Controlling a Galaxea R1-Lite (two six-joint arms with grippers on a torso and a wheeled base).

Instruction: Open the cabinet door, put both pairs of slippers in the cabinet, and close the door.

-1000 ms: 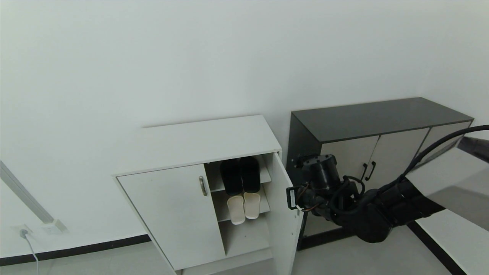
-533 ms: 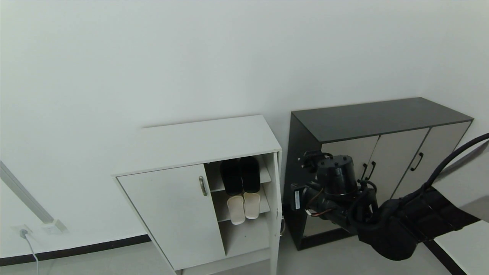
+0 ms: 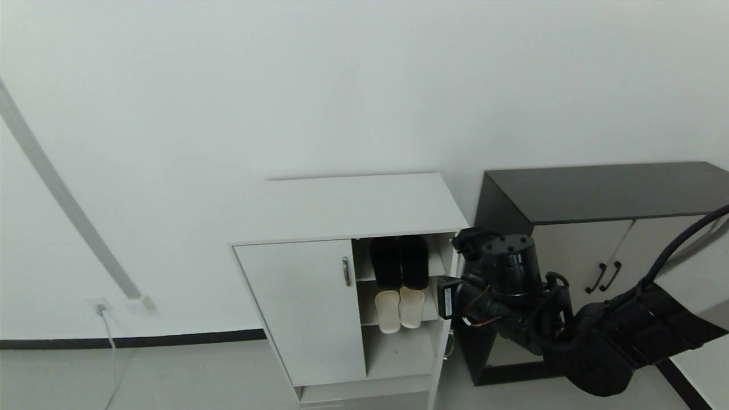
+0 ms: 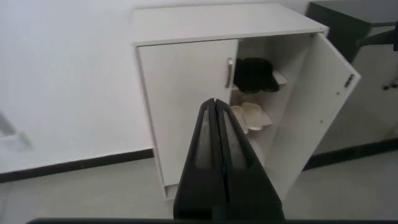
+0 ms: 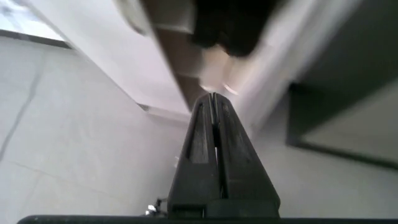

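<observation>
White wall (image 3: 342, 85), right arm (image 3: 569, 336) crooked beside open cabinet door (image 4: 323, 118).

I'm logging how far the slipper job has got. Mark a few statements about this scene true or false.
1. The black slippers lie on the shelf above the pale slippers. True.
2. The right door of the white cabinet is shut. False: it stands open.
3. The left hand and the right hand are both shut and hold nothing. True.
4. The dark cabinet stands on the white cabinet's left. False: in the head view it stands on its right.
</observation>
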